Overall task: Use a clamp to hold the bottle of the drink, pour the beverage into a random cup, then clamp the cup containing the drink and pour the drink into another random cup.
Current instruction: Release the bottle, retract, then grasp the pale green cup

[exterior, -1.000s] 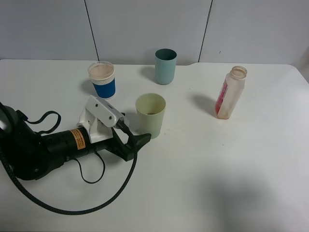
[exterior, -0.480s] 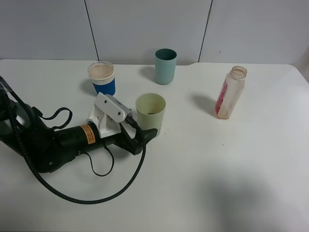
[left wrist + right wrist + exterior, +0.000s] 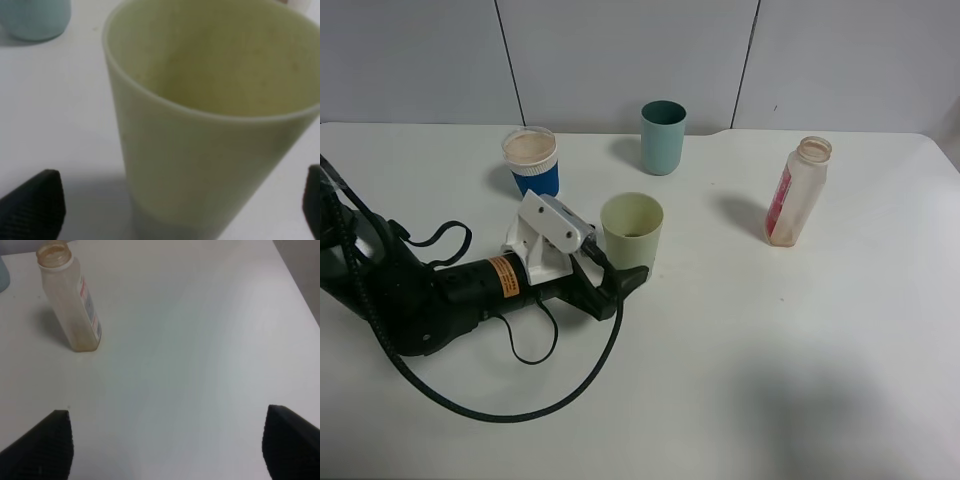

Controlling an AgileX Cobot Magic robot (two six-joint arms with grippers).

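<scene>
Mid-scene in the high view, the pale green cup (image 3: pixel 631 232) stands upright at about 1 o'clock from the left gripper (image 3: pixel 613 268), between its wide-spread jaws, seemingly untouched; the bottle (image 3: pixel 797 192) stands well apart toward 3 o'clock.

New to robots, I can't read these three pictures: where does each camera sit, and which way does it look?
Exterior high: mounted above, looking down on the table; shows the left arm and left pincer at the pale green cup.
Left wrist: on that arm, looking forward between black fingertips at the same cup.
Right wrist: on the other arm, looking down past the open right pincer at the bottle, which the high view shares.
</scene>
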